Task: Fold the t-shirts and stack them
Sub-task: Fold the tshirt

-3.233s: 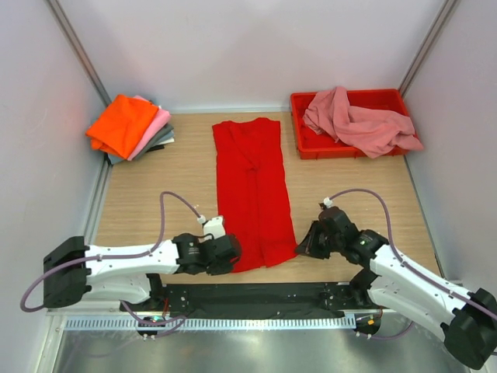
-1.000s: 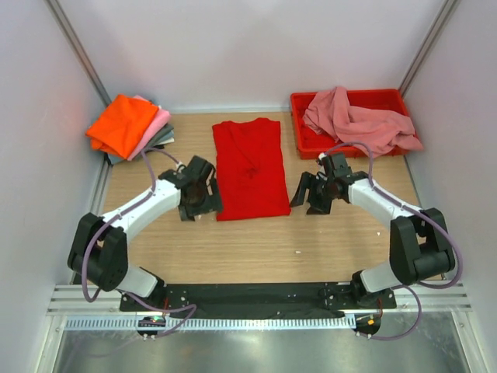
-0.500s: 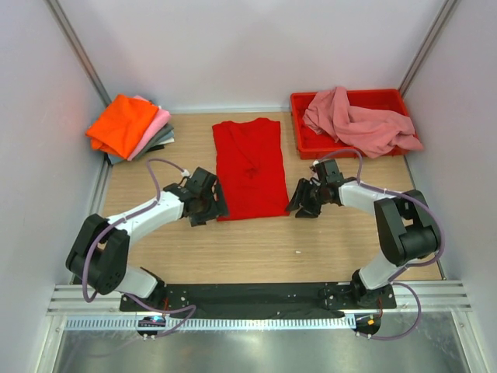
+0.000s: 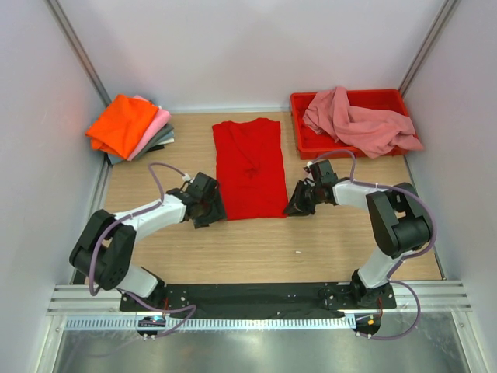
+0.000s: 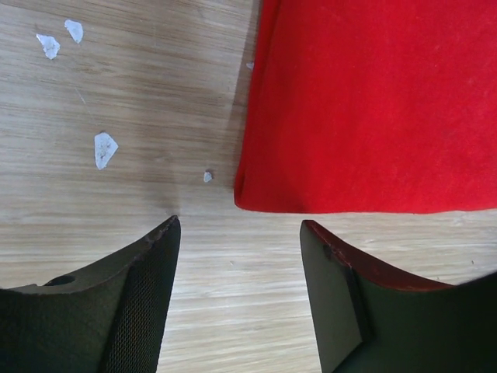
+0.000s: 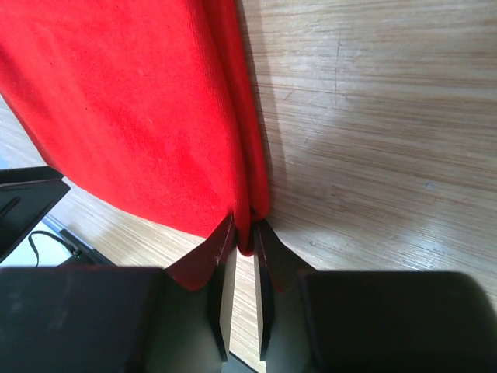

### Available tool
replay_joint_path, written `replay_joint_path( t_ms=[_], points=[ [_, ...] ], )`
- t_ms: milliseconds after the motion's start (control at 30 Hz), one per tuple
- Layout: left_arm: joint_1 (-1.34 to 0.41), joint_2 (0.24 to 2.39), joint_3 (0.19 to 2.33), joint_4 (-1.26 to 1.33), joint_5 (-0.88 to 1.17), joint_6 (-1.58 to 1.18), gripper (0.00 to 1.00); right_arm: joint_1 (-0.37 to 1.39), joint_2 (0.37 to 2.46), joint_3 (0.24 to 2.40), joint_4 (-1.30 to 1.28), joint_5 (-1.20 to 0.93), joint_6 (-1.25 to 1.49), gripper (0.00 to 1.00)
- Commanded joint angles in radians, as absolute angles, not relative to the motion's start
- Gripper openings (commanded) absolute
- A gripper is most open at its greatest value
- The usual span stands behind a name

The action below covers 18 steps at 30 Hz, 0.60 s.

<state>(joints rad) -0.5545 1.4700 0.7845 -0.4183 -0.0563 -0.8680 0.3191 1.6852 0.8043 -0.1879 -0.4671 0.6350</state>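
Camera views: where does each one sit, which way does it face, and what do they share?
Top external: above and behind the arms, looking down on the table; both arms show, left claw and right claw at the red t-shirt.
Left wrist: on the left arm, low, facing the shirt's near left corner; its two open fingers show.
Right wrist: on the right arm, facing the shirt's right edge; its fingers pinch that edge.
Shared: all three see the red t-shirt and the wooden table.
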Motion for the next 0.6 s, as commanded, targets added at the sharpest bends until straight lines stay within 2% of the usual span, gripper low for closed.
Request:
replay_joint_path(
  t_ms=[0, 133, 300, 400, 433, 567],
  points=[
    [-0.557, 1.482, 0.772, -0.333, -0.078, -0.865, 0.64, 0.328, 1.717, 0.815, -0.219, -0.403, 0.604, 0.20],
    [-0.557, 1.509, 0.776, -0.307, -0.089, -0.854, 0.62, 0.328, 1.717, 0.821, -0.230, -0.400, 0.597, 0.17],
    [-0.557, 1.542, 0.764, -0.247, -0.089, -0.842, 0.49, 0.328, 1.723, 0.822, -0.233, -0.402, 0.592, 0.15],
    [-0.557, 1.560, 0.764, -0.226, -0.083, -0.834, 0.34, 0.328, 1.732, 0.824, -0.235, -0.400, 0.586, 0.13],
    [-0.557, 1.563, 0.761, -0.216, -0.072, -0.834, 0.24, 0.330, 1.732, 0.825, -0.239, -0.402, 0.586, 0.12],
    [-0.564, 1.540, 0.749, -0.199, -0.049, -0.839, 0.00, 0.330, 1.730, 0.821, -0.241, -0.408, 0.584, 0.01]
  ],
)
